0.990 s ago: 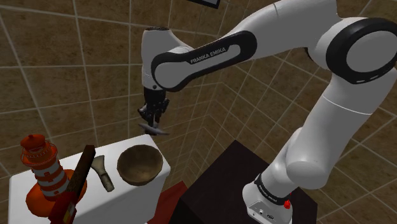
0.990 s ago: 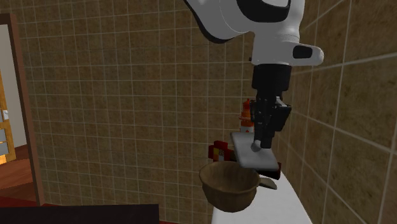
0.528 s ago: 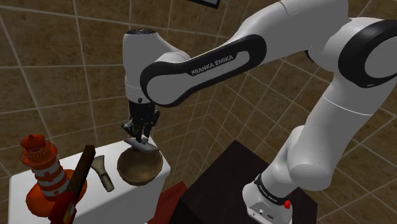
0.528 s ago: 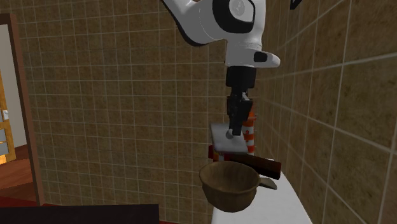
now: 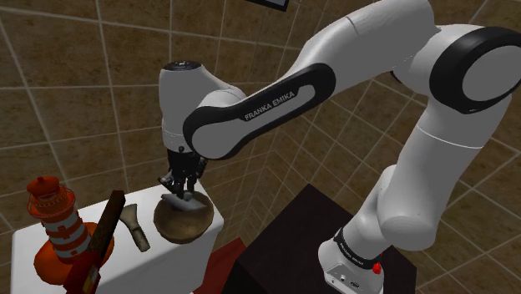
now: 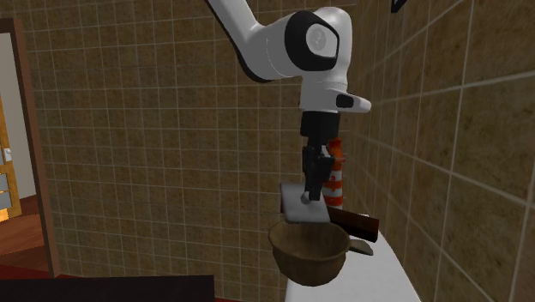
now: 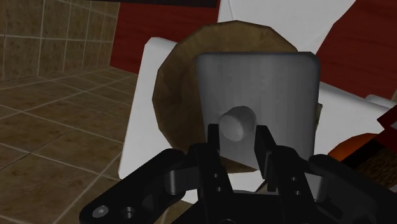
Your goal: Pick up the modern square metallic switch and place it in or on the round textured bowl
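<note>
Shoulder view: the gripper points down, clamped on the switch, a flat grey square plate with a dull metallic sheen. Directly beneath it the round brown bowl stands at the corner of the white tabletop, both edges near. Second exterior view: the plate hangs at the bowl's rim, contact unclear; a tiled wall runs close beside the gripper, with open air opposite. Wrist view: both fingers clasp the plate's round knob, and the bowl's rough wall lies beyond.
</note>
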